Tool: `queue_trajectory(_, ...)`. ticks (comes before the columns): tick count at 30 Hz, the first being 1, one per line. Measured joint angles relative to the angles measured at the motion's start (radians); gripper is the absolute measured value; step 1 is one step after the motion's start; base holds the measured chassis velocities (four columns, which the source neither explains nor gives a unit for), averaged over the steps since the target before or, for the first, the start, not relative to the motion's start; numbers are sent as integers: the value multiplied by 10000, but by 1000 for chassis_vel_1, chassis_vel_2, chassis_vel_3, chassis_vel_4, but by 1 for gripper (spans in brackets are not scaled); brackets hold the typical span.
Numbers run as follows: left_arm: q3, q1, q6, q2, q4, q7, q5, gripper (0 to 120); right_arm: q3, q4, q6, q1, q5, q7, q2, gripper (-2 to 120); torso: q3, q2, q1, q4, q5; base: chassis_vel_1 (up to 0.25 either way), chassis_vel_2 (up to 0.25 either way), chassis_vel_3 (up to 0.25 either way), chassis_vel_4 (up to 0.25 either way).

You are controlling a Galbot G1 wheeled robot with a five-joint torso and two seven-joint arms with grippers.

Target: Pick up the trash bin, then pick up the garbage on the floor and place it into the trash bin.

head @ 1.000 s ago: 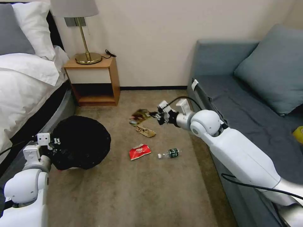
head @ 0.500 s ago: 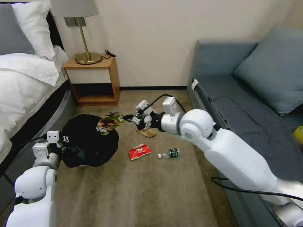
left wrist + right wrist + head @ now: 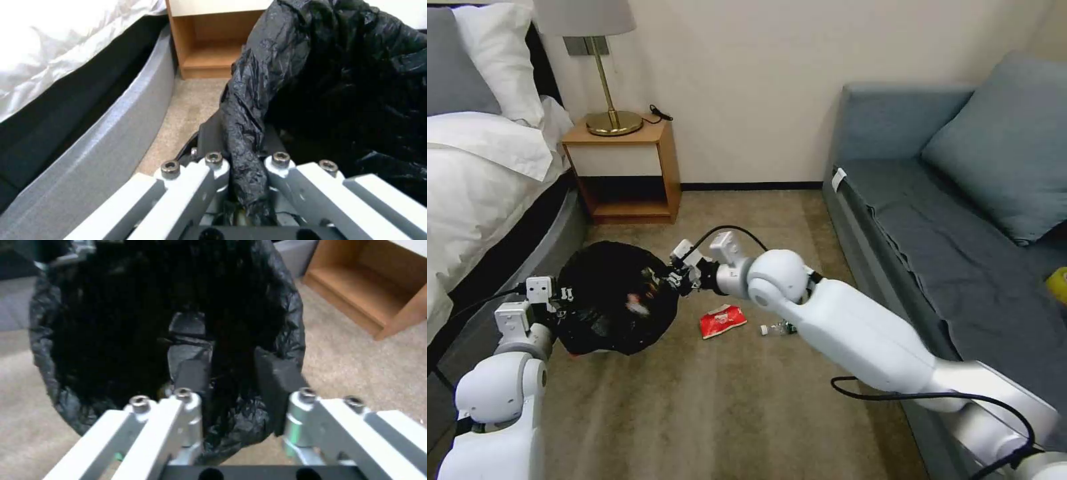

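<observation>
The trash bin [image 3: 607, 313], lined with a crinkled black bag, hangs off the floor from my left gripper [image 3: 562, 298], which is shut on its rim; the bag [image 3: 249, 173] is pinched between the fingers. My right gripper [image 3: 672, 280] is open at the bin's right rim, its pads [image 3: 277, 373] spread over the dark mouth [image 3: 133, 323]. A blurred gold-brown wrapper [image 3: 644, 297] lies inside the bin, free of the fingers. On the carpet lie the red snack packet [image 3: 722, 320] and the small bottle [image 3: 775, 328], partly behind my right arm. The tan paper piece is hidden.
A wooden nightstand [image 3: 627, 173] with a brass lamp [image 3: 607, 120] stands at the back wall. The bed [image 3: 480, 187] runs along the left, the grey sofa [image 3: 947, 220] along the right, with a yellow tape roll [image 3: 1057, 283] on it. Open carpet [image 3: 707, 407] lies in front.
My right gripper carried the gold-brown wrapper leftward from the floor to the bin's mouth and opened, letting it go. The left arm shifted the bin to the right.
</observation>
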Motion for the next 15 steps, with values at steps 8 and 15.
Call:
queue_trajectory(8, -170, -126, 0, 92, 112, 22, -149, 4, 122, -133, 116, -165, -250, 8, -75, 58, 0, 0, 0, 0, 1, 0, 0, 0, 0)
queue_trajectory(15, -358, -182, 23, 236, 173, 10, -372, 4, 429, -1517, 449, -317, -1248, -229, -484, 85, 0, 0, 0, -3, 2, 0, 0, 0, 0)
